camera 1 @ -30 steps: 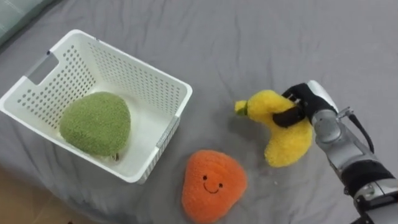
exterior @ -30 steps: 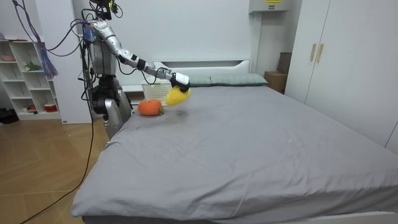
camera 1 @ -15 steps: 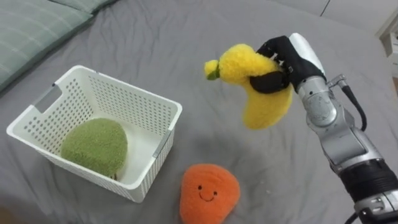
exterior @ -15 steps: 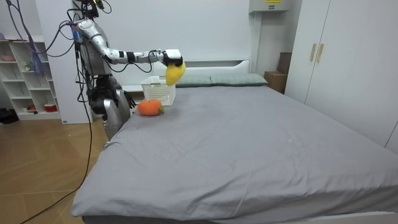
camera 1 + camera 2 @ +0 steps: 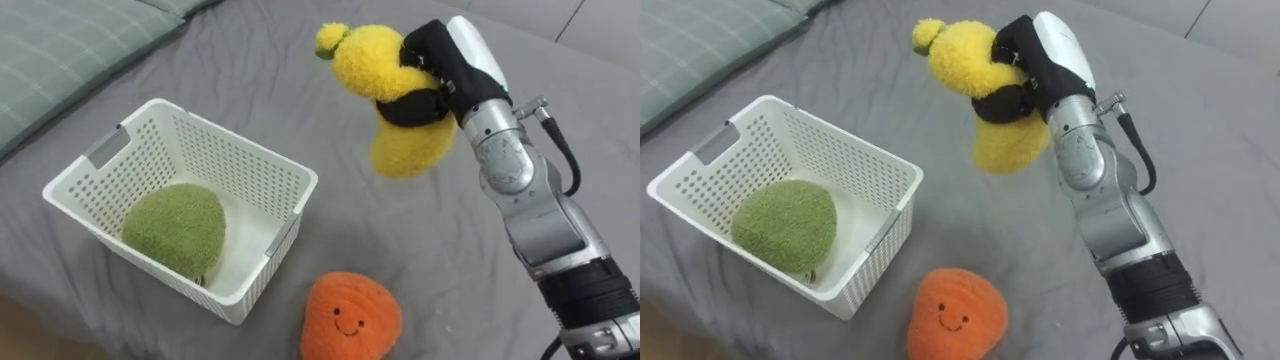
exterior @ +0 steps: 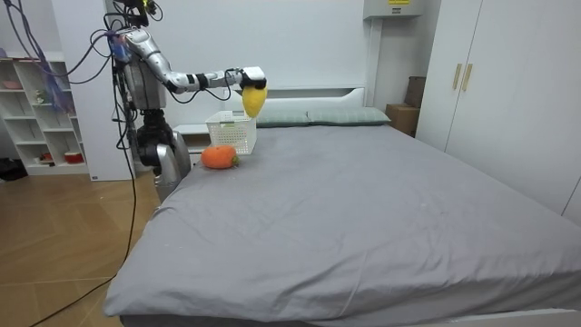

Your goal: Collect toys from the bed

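Observation:
My right hand (image 5: pixel 445 66) (image 5: pixel 1032 55) is shut on a yellow banana plush toy (image 5: pixel 392 95) (image 5: pixel 980 85) and holds it in the air above the grey bed, to the right of the white perforated basket (image 5: pixel 258 170) (image 5: pixel 865 165). A green round plush toy (image 5: pixel 173 228) (image 5: pixel 783 223) lies inside the basket. An orange plush toy with a smiling face (image 5: pixel 350 316) (image 5: pixel 954 313) rests on the bed in front of the basket. In the room view I stand at the head corner of the bed with the right hand (image 6: pixel 253 76) raised over the bed.
A pale green striped pillow (image 5: pixel 60 50) lies at the upper left beside the basket. The grey bedsheet (image 5: pixel 300 100) stretches wide to the right. Shelves (image 6: pixel 41 109) stand behind me, and wardrobes (image 6: pixel 508 82) are at the room view's right.
My right hand has lifted the banana toy off the bed and carried it up and left toward the basket. The head camera has shifted, so the basket sits further right.

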Motion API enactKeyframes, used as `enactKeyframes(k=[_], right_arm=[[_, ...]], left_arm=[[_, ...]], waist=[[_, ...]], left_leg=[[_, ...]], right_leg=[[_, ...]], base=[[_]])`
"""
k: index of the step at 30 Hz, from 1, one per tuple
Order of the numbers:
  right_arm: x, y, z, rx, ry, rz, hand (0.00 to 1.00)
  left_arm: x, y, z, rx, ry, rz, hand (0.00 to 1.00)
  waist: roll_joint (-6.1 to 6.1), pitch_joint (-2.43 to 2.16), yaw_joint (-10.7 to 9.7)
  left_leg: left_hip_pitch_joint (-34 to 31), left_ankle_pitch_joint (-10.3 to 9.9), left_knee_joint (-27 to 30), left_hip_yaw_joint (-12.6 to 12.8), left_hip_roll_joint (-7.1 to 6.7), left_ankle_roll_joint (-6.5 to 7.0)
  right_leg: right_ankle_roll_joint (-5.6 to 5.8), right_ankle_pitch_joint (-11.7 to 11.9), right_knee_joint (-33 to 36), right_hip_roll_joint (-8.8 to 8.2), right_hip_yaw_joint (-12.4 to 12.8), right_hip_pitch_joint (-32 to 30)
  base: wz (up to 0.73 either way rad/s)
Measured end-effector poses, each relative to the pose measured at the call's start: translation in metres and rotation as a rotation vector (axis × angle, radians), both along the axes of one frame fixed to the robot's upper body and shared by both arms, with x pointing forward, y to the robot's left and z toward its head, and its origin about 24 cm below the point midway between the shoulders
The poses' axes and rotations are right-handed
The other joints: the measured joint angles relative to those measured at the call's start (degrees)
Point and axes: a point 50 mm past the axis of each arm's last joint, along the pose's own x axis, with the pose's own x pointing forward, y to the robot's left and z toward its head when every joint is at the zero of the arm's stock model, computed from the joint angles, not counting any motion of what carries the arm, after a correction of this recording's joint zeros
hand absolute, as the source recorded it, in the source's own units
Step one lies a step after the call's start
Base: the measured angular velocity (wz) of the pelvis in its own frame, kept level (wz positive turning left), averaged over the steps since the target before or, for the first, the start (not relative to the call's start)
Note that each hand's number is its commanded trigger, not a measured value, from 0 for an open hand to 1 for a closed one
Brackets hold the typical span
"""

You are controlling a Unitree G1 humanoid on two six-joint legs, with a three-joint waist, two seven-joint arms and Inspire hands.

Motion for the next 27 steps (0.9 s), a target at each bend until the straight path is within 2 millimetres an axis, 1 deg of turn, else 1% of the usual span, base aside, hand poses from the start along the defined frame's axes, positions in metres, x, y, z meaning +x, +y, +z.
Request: enactKeyframes(k=[2,4,5,6,7,9,12,15,16,17,19,22,23,25,26,27], right_arm=[[0.0,0.0,-0.001,-0.001,0.015,-0.004,1.0],[0.0,0.004,-0.003,0.007,0.028,-0.005,1.0],[0.0,0.005,-0.004,0.007,0.031,-0.002,1.0],[0.0,0.009,-0.004,0.007,0.032,0.009,1.0],[0.001,0.013,-0.003,0.003,0.032,0.022,1.0],[0.001,0.02,-0.003,0.009,0.035,0.037,1.0],[0.001,0.032,-0.001,0.005,0.034,0.073,1.0],[0.003,0.04,0.004,-0.002,0.026,0.099,1.0],[0.004,0.043,0.005,0.0,0.022,0.107,1.0],[0.004,0.044,0.005,0.002,0.022,0.111,1.0],[0.003,0.049,0.003,-0.001,0.031,0.126,1.0],[0.003,0.049,0.0,-0.006,0.048,0.13,1.0],[0.003,0.05,-0.001,-0.006,0.053,0.129,1.0],[0.003,0.051,-0.004,-0.014,0.068,0.132,1.0],[0.003,0.052,-0.005,-0.017,0.074,0.132,1.0],[0.003,0.052,-0.009,-0.025,0.088,0.132,1.0]], left_arm=[[-0.003,0.001,0.0,0.025,0.02,-0.008,0.0],[-0.006,0.002,0.0,0.038,0.039,0.004,0.0],[-0.006,0.002,0.0,0.039,0.043,0.005,0.0],[-0.007,0.002,0.0,0.039,0.046,0.006,0.0],[-0.01,0.003,-0.001,0.039,0.055,0.007,0.0],[-0.01,0.003,-0.001,0.045,0.058,-0.004,0.0],[-0.01,0.003,-0.001,0.044,0.069,-0.002,0.0],[-0.013,0.003,-0.002,0.04,0.084,0.004,0.0],[-0.017,0.003,-0.002,0.038,0.093,0.013,0.0],[-0.017,0.004,-0.002,0.036,0.096,0.019,0.0],[-0.021,0.004,-0.003,0.026,0.111,0.025,0.0],[-0.022,-0.001,-0.004,0.01,0.117,0.029,0.0],[-0.023,-0.001,-0.004,0.009,0.122,0.029,0.0],[-0.026,-0.001,-0.005,0.008,0.14,0.032,0.0],[-0.027,-0.001,-0.005,0.008,0.143,0.032,0.0],[-0.029,-0.001,-0.005,0.009,0.149,0.034,0.0]], waist=[[-0.06,0.03,0.7],[-0.07,0.03,1.8],[-0.07,0.03,2.0],[-0.09,0.05,2.1],[-0.2,0.11,2.1],[-0.43,0.24,2.3],[-1.01,0.5,3.5],[-1.23,0.53,4.3],[-1.23,0.54,5.0],[-1.23,0.55,5.2],[-1.13,0.66,5.7],[-0.8,0.89,7.0],[-0.8,0.89,7.3],[-0.8,0.89,8.4],[-0.8,0.89,8.5],[-0.8,0.89,9.1]], left_leg=[[-0.2,0.0,0.2,-0.3,-0.03,0.0],[-0.7,0.0,0.4,-0.6,-0.09,0.0],[-0.8,0.0,0.6,-0.8,-0.12,0.0],[-1.1,0.0,0.8,-1.3,-0.26,0.01],[-1.8,0.0,1.0,-2.3,-0.48,0.03],[-2.3,0.0,1.2,-3.3,-0.77,0.06],[-2.8,0.1,1.6,-4.7,-1.25,0.21],[-3.8,0.3,2.2,-6.3,-1.87,0.48],[-3.8,0.4,2.2,-6.5,-1.94,0.53],[-3.8,0.4,2.3,-6.6,-1.99,0.54],[-3.8,0.5,2.5,-8.0,-2.67,0.67],[-4.2,0.6,3.1,-8.7,-2.74,0.77],[-4.3,0.6,3.2,-8.7,-2.76,0.78],[-4.3,0.6,3.3,-8.8,-2.82,0.8],[-4.3,0.6,3.3,-8.9,-2.83,0.81],[-4.3,0.7,3.3,-9.1,-2.88,0.8]], right_leg=[[0.0,0.0,0.0,-0.03,-0.4,0.0],[0.01,0.0,0.0,-0.11,-1.1,0.0],[0.01,0.0,0.0,-0.13,-1.4,0.0],[0.04,0.0,0.0,-0.26,-2.4,0.0],[0.18,-0.1,0.0,-0.39,-3.1,0.0],[0.32,-0.2,0.0,-0.59,-4.3,0.1],[0.45,-0.3,0.0,-0.9,-5.8,0.1],[0.64,-0.4,0.0,-1.24,-7.1,0.2],[0.68,-0.4,0.0,-1.31,-7.2,0.3],[0.71,-0.4,0.0,-1.33,-7.3,0.4],[1.08,-0.7,-0.1,-1.61,-8.0,1.1],[1.1,-0.7,0.0,-1.81,-8.6,1.2],[1.11,-0.7,0.0,-1.82,-8.6,1.2],[1.11,-0.7,0.0,-1.87,-8.7,1.2],[1.11,-0.7,0.0,-1.88,-8.7,1.2],[1.11,-0.7,0.0,-1.88,-8.9,1.3]], base=[[0.12],[0.09],[0.13],[0.24],[0.29],[0.29],[0.25],[0.29],[0.18],[0.17],[0.28],[0.14],[0.09],[0.0],[0.04],[0.11]])
